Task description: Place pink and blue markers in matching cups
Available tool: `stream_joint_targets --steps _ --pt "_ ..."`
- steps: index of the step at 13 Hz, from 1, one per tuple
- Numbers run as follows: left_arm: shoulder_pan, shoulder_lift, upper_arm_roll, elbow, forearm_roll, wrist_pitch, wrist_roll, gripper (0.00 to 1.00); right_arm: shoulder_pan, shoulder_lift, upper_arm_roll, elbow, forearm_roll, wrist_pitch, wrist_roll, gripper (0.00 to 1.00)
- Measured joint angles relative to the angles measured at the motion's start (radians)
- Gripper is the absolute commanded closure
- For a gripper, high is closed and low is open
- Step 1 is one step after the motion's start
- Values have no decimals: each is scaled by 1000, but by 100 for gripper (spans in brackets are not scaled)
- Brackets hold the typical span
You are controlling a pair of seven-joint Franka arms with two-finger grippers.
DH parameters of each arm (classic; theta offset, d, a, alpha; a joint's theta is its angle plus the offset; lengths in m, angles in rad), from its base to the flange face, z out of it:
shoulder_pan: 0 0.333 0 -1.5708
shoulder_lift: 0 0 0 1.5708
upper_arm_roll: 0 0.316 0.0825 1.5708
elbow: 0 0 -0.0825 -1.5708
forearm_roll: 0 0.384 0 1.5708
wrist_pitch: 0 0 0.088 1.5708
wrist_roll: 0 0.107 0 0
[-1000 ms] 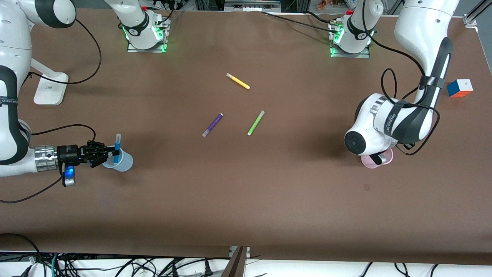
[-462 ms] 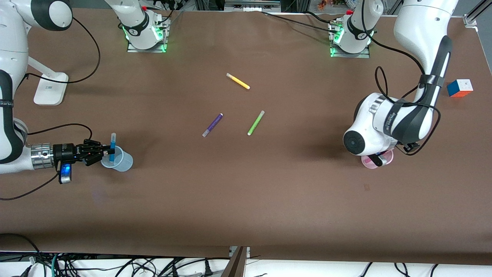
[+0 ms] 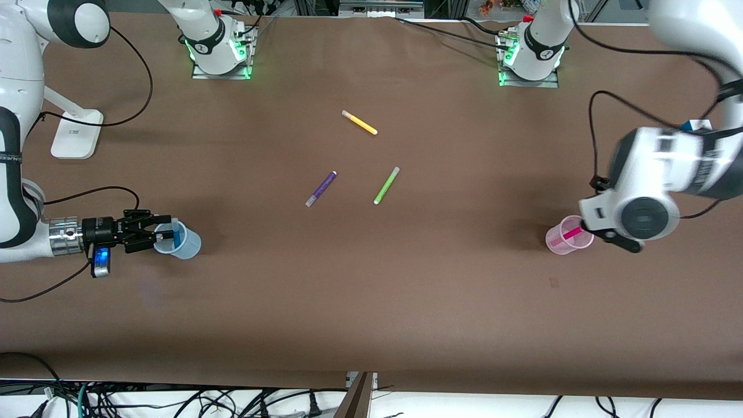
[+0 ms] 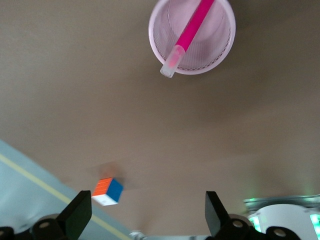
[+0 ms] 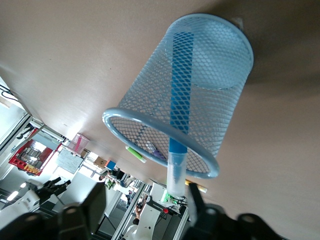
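- Front view: the blue cup (image 3: pixel 179 243) is seen standing toward the right arm's end of the table, with the blue marker (image 3: pixel 174 231) dropped inside it and leaning on the rim.
- The right gripper (image 3: pixel 152 234) is held level at the blue cup's rim; its fingers are spread apart on either side of the blue marker's cap, with nothing clamped.
- The pink cup (image 3: pixel 567 236) is seen toward the left arm's end of the table, well apart from the blue cup, with the pink marker (image 3: pixel 566 235) lying slanted inside it.
- The left gripper (image 3: pixel 620 239) is raised just beside the pink cup, toward the left arm's end; the spread of its fingers cannot be judged from this view.
- Between the two cups, and farther from the front camera than the pink cup, a purple pen (image 3: pixel 321 188), a green pen (image 3: pixel 386 185) and a yellow pen (image 3: pixel 360 122) are laid flat on the table (image 3: pixel 371 302), each apart from the others.
- Left wrist view: the pink cup (image 4: pixel 220 55) is seen from above with the pink marker (image 4: pixel 187 37) leaning in it, pale cap over the rim. The two dark fingers (image 4: pixel 76 220) are held wide apart and empty. A colour cube (image 4: pixel 107 191) is seen on the table away from the pink cup.
- Right wrist view: the blue marker (image 5: pixel 179 125) is seen through the blue cup's (image 5: pixel 145 107) mesh wall, its pale end sticking out past the rim. The fingers (image 5: pixel 82 212) are parted, none touching the marker.
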Motion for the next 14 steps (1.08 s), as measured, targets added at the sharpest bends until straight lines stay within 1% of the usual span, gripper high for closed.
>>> stream_joint_targets --steps 2,4,5,6,7,8,9,11,14 --pt "23 -34 -3 50 -96 0 -2 0 -1 0 1 3 2 0 0 11" --pt "19 -75 -19 106 -149 0 -31 0 -1 -12 5 23 1 -1 0 10" --pt "16 -98 -21 131 -178 0 -39 0 0 -32 8 35 -9 -3 0 8" --pt "14 -127 -21 147 -213 0 -50 0 1 -65 13 45 -43 -6 2 6" --pt "12 -159 -16 152 -253 0 -76 0 6 -110 18 54 -96 -11 1 6" --pt "6 -197 5 148 -297 2 -107 0 17 -167 23 59 -158 -16 2 4" --pt "-5 -239 31 128 -334 9 -133 0 34 -228 26 61 -224 -22 2 4" --pt "-38 -342 66 38 -366 50 -209 0 87 -350 28 61 -359 -62 6 4" --pt "-89 -467 106 -105 -369 165 -331 0 184 -491 30 59 -561 -119 8 3"
